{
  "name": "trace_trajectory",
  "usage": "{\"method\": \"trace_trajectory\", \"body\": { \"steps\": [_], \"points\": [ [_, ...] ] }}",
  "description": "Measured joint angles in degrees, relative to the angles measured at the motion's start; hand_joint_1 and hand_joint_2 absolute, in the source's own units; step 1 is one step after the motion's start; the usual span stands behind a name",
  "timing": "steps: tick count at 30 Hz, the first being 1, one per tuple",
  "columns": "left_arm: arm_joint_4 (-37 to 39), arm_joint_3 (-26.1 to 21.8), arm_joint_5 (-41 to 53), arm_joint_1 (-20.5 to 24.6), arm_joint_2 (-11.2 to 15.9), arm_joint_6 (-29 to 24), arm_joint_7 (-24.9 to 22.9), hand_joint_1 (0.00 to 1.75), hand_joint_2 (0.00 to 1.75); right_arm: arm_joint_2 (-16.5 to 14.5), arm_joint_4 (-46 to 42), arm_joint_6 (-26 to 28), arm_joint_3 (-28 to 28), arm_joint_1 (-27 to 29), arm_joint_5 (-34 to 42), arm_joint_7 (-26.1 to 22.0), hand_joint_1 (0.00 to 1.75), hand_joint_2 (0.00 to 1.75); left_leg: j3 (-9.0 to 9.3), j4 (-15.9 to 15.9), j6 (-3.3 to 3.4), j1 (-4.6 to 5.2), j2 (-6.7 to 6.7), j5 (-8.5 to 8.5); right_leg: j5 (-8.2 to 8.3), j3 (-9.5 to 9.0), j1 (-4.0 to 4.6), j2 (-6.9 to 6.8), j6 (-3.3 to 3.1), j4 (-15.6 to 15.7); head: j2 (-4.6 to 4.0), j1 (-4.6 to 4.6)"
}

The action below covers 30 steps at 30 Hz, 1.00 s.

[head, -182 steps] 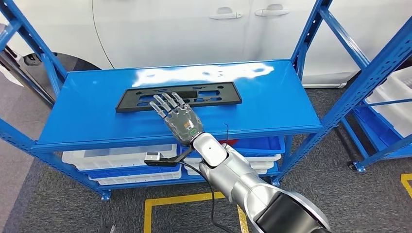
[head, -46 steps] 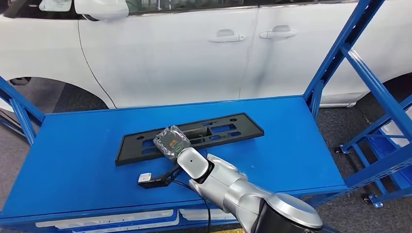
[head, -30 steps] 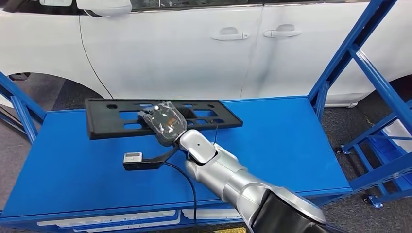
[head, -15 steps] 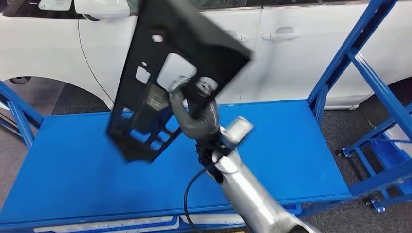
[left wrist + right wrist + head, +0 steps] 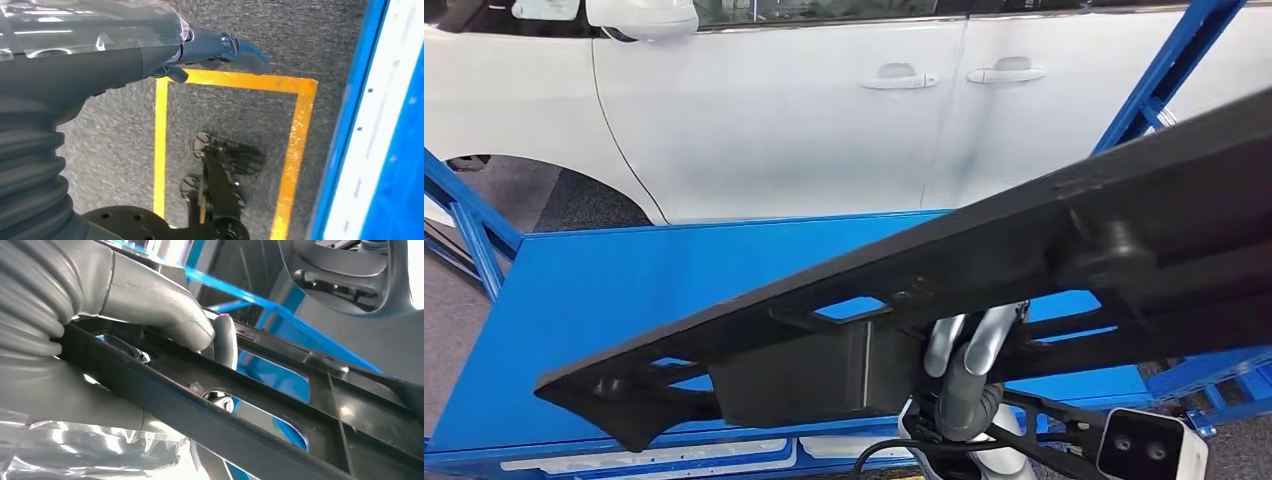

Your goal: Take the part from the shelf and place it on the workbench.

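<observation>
The black part (image 5: 1044, 230), a long flat plastic frame with cut-outs, is lifted off the blue shelf top (image 5: 624, 290) and hangs close to my head, slanting from lower left to upper right. My right hand (image 5: 969, 372) grips it from underneath near its middle. In the right wrist view the thumb and fingers (image 5: 225, 342) of the right hand (image 5: 140, 295) wrap one bar of the part (image 5: 350, 415). My left hand (image 5: 125, 60) hangs by my side over the floor, fingers loosely extended, holding nothing.
A white car (image 5: 824, 120) stands right behind the shelf. Blue shelf uprights rise at the right (image 5: 1164, 70) and left (image 5: 464, 215). Yellow floor tape (image 5: 160, 150) and the shelf's lower edge with a white bin (image 5: 380, 125) lie below my left hand.
The part went from lying on the shelf to being raised on end, and now swings back close to my head, slanting across the view. My right arm has drawn in toward my body.
</observation>
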State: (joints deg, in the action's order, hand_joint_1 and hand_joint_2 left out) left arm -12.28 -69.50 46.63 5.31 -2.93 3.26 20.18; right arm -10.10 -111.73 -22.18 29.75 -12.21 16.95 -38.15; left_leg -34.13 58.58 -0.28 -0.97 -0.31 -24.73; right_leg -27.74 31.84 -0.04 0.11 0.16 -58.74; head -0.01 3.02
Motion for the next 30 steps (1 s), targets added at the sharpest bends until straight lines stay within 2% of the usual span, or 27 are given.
{"method": "trace_trajectory", "body": {
  "steps": [2,3,4,5,6,8,9,10,11,13,14,15,18,19,20,21,23,24,25,26,27,28,29,30],
  "points": [
    [0.0,0.0,0.5,0.1,0.1,-0.1,-0.3,0.00,1.75,0.2,-0.9,1.0,0.1,0.5,-0.6,0.0,1.75,1.75,-0.14,-0.2,-0.76,0.06,-0.01,0.48,0.51,0.33,0.12,0.09,-0.53,0.3,0.00,0.00],
    [0.0,0.0,0.6,0.1,0.2,-0.1,-0.5,0.00,1.75,0.3,-1.2,1.3,0.1,0.6,-0.8,0.0,1.75,1.75,-0.25,-0.1,-1.08,-0.02,0.00,0.31,0.90,0.46,0.04,0.04,-0.91,0.5,0.01,0.00],
    [0.0,0.1,0.8,0.1,0.2,-0.1,-0.7,0.00,1.75,0.3,-1.5,1.6,0.3,0.7,-1.0,0.0,1.75,1.75,-0.55,0.6,-1.33,-0.08,0.01,-0.55,1.34,0.64,-0.07,-0.04,-1.33,0.8,0.01,0.00],
    [0.0,0.1,0.8,0.1,0.2,-0.1,-0.8,0.00,1.75,0.4,-1.8,1.9,0.4,0.7,-1.1,0.0,1.75,1.75,-1.26,2.5,-1.52,-0.14,0.03,-2.31,1.82,0.93,-0.19,-0.13,-1.72,1.1,0.01,0.00],
    [0.0,0.1,1.0,0.1,0.3,-0.2,-1.0,0.00,1.75,0.4,-2.0,2.2,0.6,0.7,-1.2,0.0,1.75,1.75,-2.35,5.6,-1.65,-0.21,0.05,-4.82,2.24,1.35,-0.17,-0.22,-2.00,1.1,0.00,0.00],
    [0.0,0.2,1.3,0.2,0.4,-0.2,-1.4,0.00,1.75,0.7,-2.2,2.6,0.7,0.8,-1.2,0.0,1.75,1.75,-4.63,13.1,-1.86,-0.22,0.06,-9.50,3.08,2.52,0.04,-0.24,-2.27,1.1,0.00,0.00],
    [0.0,0.3,1.4,0.2,0.4,-0.3,-1.6,0.00,1.75,0.8,-2.2,2.8,0.8,0.9,-1.2,0.0,1.75,1.75,-4.84,15.2,-1.89,-0.22,0.06,-10.52,3.51,3.12,0.15,-0.24,-2.29,1.1,0.00,0.00],
    [0.0,0.4,1.5,0.2,0.4,-0.3,-1.7,0.00,1.75,1.0,-2.2,2.9,0.8,1.1,-1.2,0.0,1.75,1.75,-3.91,15.0,-1.84,-0.21,0.07,-10.41,3.94,3.70,0.23,-0.22,-2.25,1.0,0.01,0.00],
    [0.0,0.5,1.6,0.2,0.5,-0.3,-1.9,0.00,1.75,1.2,-2.3,2.9,0.8,1.2,-1.2,0.0,1.75,1.75,-1.73,12.4,-1.72,-0.20,0.07,-9.34,4.33,4.22,0.30,-0.19,-2.17,0.9,0.01,0.00],
    [0.0,0.7,1.7,0.3,0.5,-0.4,-2.0,0.00,1.75,1.4,-2.5,2.7,0.8,1.3,-1.2,0.0,1.75,1.75,4.07,3.7,-1.23,-0.04,0.06,-6.77,5.05,5.04,0.45,-0.15,-1.83,0.7,0.01,0.01],
    [0.0,0.8,1.8,0.4,0.6,-0.4,-2.1,0.00,1.75,1.5,-2.7,2.6,0.8,1.3,-1.1,0.0,1.75,1.75,5.97,0.5,-0.90,0.11,0.02,-5.92,5.37,5.30,0.50,-0.16,-1.56,0.5,0.00,0.01],
    [0.0,0.9,1.8,0.5,0.6,-0.5,-2.1,0.00,1.75,1.5,-2.8,2.4,0.8,1.3,-1.0,0.0,1.75,1.75,6.85,-1.3,-0.57,0.31,-0.03,-5.52,5.69,5.46,0.52,-0.18,-1.25,0.5,0.00,0.00],
    [0.0,1.1,1.9,0.4,0.7,-0.8,-2.4,0.00,1.75,1.8,-2.9,2.0,0.8,1.4,-0.7,0.0,1.75,1.75,6.34,-1.7,0.42,0.49,0.02,-4.40,6.57,5.63,0.31,-0.14,-0.25,0.6,0.00,-0.01],
    [0.0,1.1,1.9,0.4,0.7,-0.9,-2.5,0.00,1.75,1.9,-2.9,2.0,0.8,1.5,-0.6,0.0,1.75,1.75,6.00,-1.8,0.79,0.40,0.15,-3.82,5.83,5.96,0.22,-0.09,0.10,0.0,-0.01,-0.01],
    [0.0,1.2,1.9,0.5,0.7,-0.9,-2.6,0.00,1.75,2.1,-2.9,2.0,0.8,1.5,-0.6,0.0,1.75,1.75,5.50,-2.0,1.13,0.27,0.30,-3.17,4.08,6.62,0.11,-0.05,0.45,-1.5,-0.01,-0.01],
    [0.0,1.2,1.9,0.5,0.7,-0.9,-2.7,0.00,1.75,2.2,-2.9,1.9,0.8,1.5,-0.6,0.0,1.75,1.75,4.92,-2.0,1.38,0.20,0.44,-2.57,1.44,7.62,-0.06,-0.03,0.77,-4.3,-0.01,-0.01],
    [0.0,1.3,1.9,0.6,0.7,-0.9,-2.8,0.00,1.75,2.6,-2.7,1.9,0.8,1.6,-0.6,0.0,1.75,1.75,3.42,-1.9,1.56,0.22,0.56,-1.43,-3.84,9.87,-0.31,-0.04,1.34,-12.1,0.00,0.00],
    [0.0,1.3,2.0,0.5,0.7,-0.9,-2.9,0.00,1.75,2.8,-2.6,1.9,0.8,1.6,-0.6,0.0,1.75,1.75,2.63,-1.8,1.49,0.23,0.59,-0.87,-4.99,10.32,-0.43,-0.05,1.54,-15.1,0.00,0.00],
    [0.0,1.3,2.0,0.5,0.7,-0.9,-3.0,0.00,1.75,3.0,-2.5,2.0,0.8,1.6,-0.6,0.0,1.75,1.75,1.80,-1.7,1.39,0.23,0.62,-0.35,-4.92,9.83,-0.55,-0.06,1.66,-16.3,0.00,0.00],
    [0.0,1.4,2.1,0.5,0.6,-0.9,-3.0,0.00,1.75,3.2,-2.3,2.2,0.8,1.6,-0.7,0.0,1.75,1.75,1.04,-1.6,1.26,0.23,0.64,0.11,-3.87,8.21,-0.66,-0.07,1.69,-15.3,-0.01,0.00],
    [0.0,1.4,2.3,0.5,0.6,-0.8,-3.0,0.00,1.75,3.3,-2.2,2.5,0.8,1.5,-0.7,0.0,1.75,1.75,0.37,-1.4,1.10,0.22,0.64,0.50,-2.48,5.48,-0.75,-0.08,1.63,-12.0,-0.01,0.00],
    [0.0,1.4,2.4,0.5,0.5,-0.7,-3.0,0.00,1.75,3.5,-2.1,2.9,0.9,1.5,-0.8,0.0,1.75,1.75,-0.19,-1.1,0.88,0.24,0.61,0.83,-1.81,2.18,-0.77,-0.07,1.47,-7.5,-0.01,0.00],
    [0.0,1.5,2.6,0.5,0.5,-0.5,-3.1,0.00,1.75,3.6,-2.1,3.1,0.9,1.4,-0.8,0.0,1.75,1.75,-0.59,-0.9,0.62,0.27,0.57,1.14,-1.52,-0.61,-0.64,-0.05,1.17,-3.5,0.00,0.01],
    [0.0,1.5,2.7,0.6,0.5,-0.4,-3.1,0.00,1.75,3.7,-2.1,3.2,0.9,1.3,-0.8,0.0,1.75,1.75,-0.82,-0.8,0.27,0.30,0.54,1.47,-1.58,-2.48,-0.48,-0.01,0.81,-0.5,0.00,0.01]
  ]
}}
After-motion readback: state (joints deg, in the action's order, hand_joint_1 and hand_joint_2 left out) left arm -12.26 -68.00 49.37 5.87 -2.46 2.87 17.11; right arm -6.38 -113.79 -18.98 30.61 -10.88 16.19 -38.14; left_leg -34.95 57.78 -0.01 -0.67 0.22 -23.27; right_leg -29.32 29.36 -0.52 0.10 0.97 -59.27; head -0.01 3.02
